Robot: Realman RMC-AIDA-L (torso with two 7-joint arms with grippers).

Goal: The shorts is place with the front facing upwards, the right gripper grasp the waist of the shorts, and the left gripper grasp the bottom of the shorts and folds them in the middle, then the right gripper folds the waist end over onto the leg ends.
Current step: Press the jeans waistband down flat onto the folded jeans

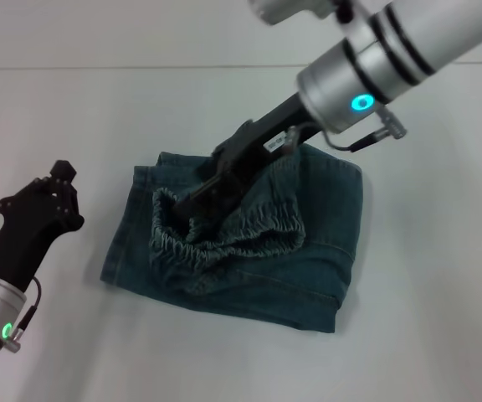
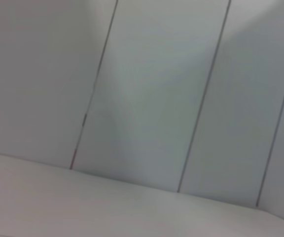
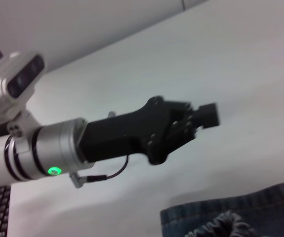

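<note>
Right gripper (image 1: 192, 199) reaches in from far right, fingers opening at the waist (image 1: 224, 234), by the ruffled band over mid-shorts. Shorts (image 1: 308, 268) lie folded on the white table (image 1: 425, 335), center, waist end bunched up on top of the denim, leg ends (image 1: 124, 243) at left. Left gripper (image 1: 61, 172) hangs apart at near left, off the cloth; can't tell its fingers' state.
</note>
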